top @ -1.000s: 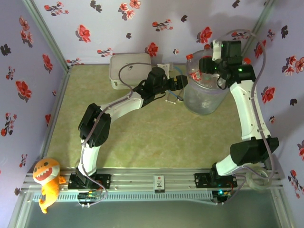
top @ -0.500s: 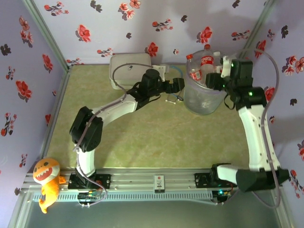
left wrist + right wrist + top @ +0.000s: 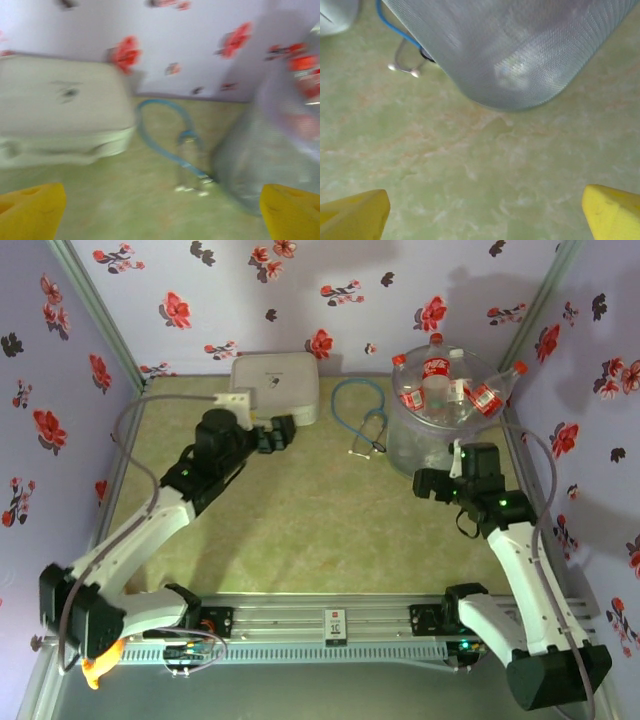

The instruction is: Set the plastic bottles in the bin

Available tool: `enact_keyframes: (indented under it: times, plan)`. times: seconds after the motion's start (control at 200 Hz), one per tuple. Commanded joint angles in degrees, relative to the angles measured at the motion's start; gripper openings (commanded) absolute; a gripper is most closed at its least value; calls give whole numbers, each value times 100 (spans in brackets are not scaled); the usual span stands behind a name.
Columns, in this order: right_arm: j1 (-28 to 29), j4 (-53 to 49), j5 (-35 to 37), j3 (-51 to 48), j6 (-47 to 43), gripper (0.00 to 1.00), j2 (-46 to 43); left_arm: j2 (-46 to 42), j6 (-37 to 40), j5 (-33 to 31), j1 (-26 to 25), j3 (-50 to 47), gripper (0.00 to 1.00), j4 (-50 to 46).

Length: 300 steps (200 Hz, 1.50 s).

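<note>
The bin (image 3: pixel 432 445), a translucent greyish bucket, stands at the back right with several plastic bottles (image 3: pixel 445 388) piled in its top, red caps and red labels showing. My left gripper (image 3: pixel 282 432) hovers left of the bin, by the white case, open with nothing between its yellow fingertips (image 3: pixel 31 210). In the left wrist view the bin (image 3: pixel 280 150) is blurred at the right, with red labels of the bottles (image 3: pixel 305 65) at its top. My right gripper (image 3: pixel 424 485) hangs low just in front of the bin (image 3: pixel 515 50), open and empty over bare table.
A white rectangular case (image 3: pixel 275 385) lies at the back centre-left. A blue cord with metal ends (image 3: pixel 362 420) curls on the table between the case and the bin. Flowered walls close the table at the back and both sides.
Both arms have drawn back from the bin: the left swung left and up, the right dropped down in front of it. A red-capped bottle now lies at the bin's right rim.
</note>
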Motion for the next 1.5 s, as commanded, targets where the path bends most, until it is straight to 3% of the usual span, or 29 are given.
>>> enact_keyframes:
  times: [0.0, 0.185, 0.395, 0.505, 0.585, 0.89, 1.05, 1.195, 1.495]
  plan:
    - [77, 984, 672, -577, 87, 99, -145, -596, 427, -1240, 323, -666, 100, -1002]
    - [77, 2652, 1274, -1667, -180, 99, 25, -1283, 826, -2423, 916, -1990, 100, -705]
    - [78, 4398, 1594, -2524, -515, 99, 431, -1160, 1306, -2638, 1680, -3075, 100, 709]
    - [79, 5384, 1581, -2932, -625, 99, 530, -903, 1743, -2562, 2014, -3230, 100, 1439]
    - [79, 6006, 1600, -3195, -654, 99, 655, -566, 1976, -2127, 2260, -3360, 100, 1957]
    - [27, 7430, 1943, -3458, -817, 99, 1366, 796, 2064, -1352, 2854, -3719, 100, 4338]
    - [-66, 7956, 1920, -3345, -924, 99, 1864, 1348, 2081, -1047, 3033, -3415, 100, 4556]
    - [-205, 8511, 1789, -3307, -945, 99, 2243, 2095, 2088, -673, 3109, -3447, 100, 5339]
    - [-453, 9844, 1549, -3246, -944, 99, 3452, 2223, 2116, -629, 3109, -3536, 100, 5605]
